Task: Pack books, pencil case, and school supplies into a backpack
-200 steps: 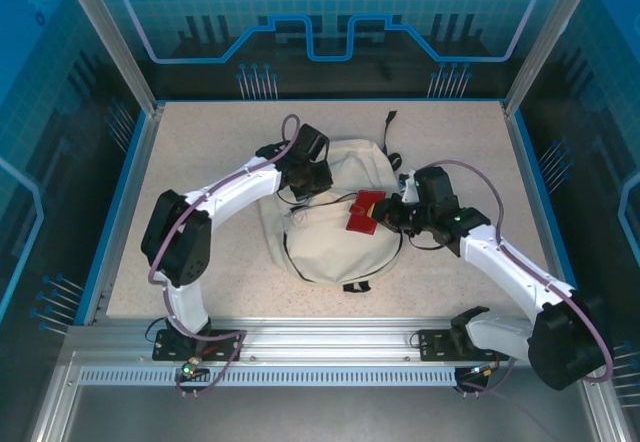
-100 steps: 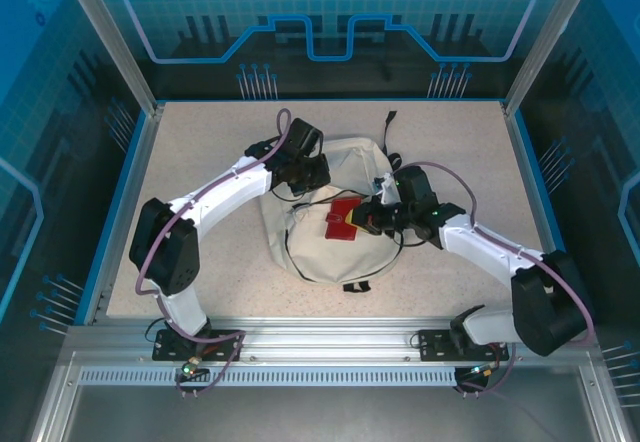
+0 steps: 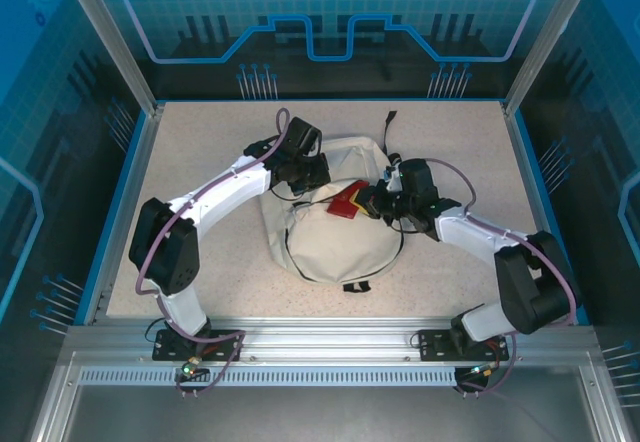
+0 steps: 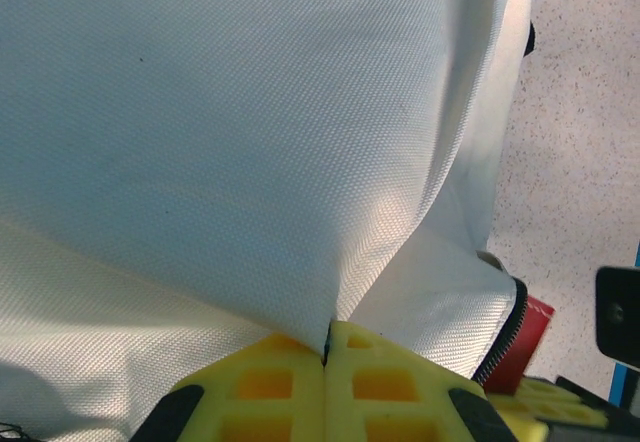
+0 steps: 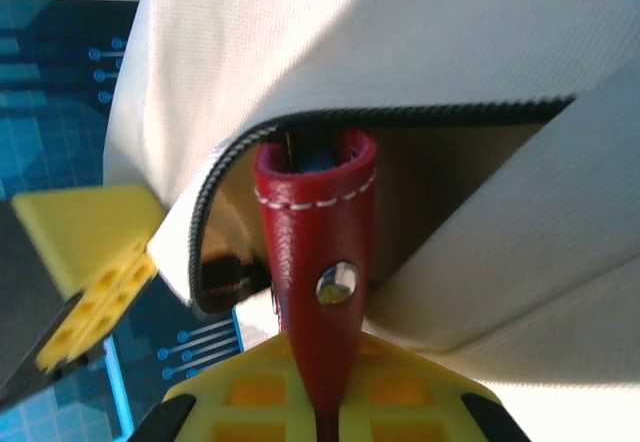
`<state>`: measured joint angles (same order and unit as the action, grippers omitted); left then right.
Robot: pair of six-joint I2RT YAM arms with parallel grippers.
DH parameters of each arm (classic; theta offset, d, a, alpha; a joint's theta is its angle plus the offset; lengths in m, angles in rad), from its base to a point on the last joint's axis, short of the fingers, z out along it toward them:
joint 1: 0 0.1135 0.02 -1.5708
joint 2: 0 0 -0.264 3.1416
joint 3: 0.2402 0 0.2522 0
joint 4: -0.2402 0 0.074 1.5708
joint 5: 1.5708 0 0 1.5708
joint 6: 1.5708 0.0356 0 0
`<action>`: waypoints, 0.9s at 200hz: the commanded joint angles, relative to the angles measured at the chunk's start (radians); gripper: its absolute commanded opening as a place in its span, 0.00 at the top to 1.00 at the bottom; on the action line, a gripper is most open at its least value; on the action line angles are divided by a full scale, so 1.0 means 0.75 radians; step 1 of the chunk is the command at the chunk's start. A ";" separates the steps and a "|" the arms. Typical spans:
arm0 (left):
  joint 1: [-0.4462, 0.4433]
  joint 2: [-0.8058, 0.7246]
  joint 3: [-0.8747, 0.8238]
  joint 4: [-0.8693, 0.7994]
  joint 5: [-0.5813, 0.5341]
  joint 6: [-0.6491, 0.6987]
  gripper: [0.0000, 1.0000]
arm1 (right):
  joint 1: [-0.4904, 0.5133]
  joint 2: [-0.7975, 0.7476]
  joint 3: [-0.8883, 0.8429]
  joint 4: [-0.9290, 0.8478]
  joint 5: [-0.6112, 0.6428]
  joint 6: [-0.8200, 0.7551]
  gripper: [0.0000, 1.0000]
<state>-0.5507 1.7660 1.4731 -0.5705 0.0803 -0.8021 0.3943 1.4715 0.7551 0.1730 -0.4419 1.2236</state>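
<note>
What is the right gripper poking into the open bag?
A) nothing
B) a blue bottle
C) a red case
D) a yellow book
C: the right gripper is shut on a red case with a metal stud, its end at the backpack's open zipper mouth.

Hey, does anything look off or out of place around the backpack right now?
Nothing stands out. The left gripper pinches the backpack by its cream fabric beside the open zipper, and the right gripper is shut on a red case whose far end sits at that opening. Nothing looks spilled or torn.
</note>
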 commanded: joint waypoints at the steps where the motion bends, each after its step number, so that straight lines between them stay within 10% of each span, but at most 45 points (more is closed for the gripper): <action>1: -0.002 -0.049 0.018 0.030 0.088 0.039 1.00 | 0.018 0.073 0.005 0.236 0.164 0.150 0.94; 112: 0.038 -0.031 -0.018 0.052 0.124 0.032 1.00 | 0.102 0.114 0.005 0.174 0.137 0.171 0.65; 180: 0.047 -0.031 -0.044 0.090 0.148 0.012 1.00 | 0.106 0.025 -0.121 0.335 0.250 0.243 0.95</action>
<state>-0.5198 1.7660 1.4528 -0.5438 0.1425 -0.8028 0.4599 1.5036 0.6979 0.3222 -0.3164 1.3701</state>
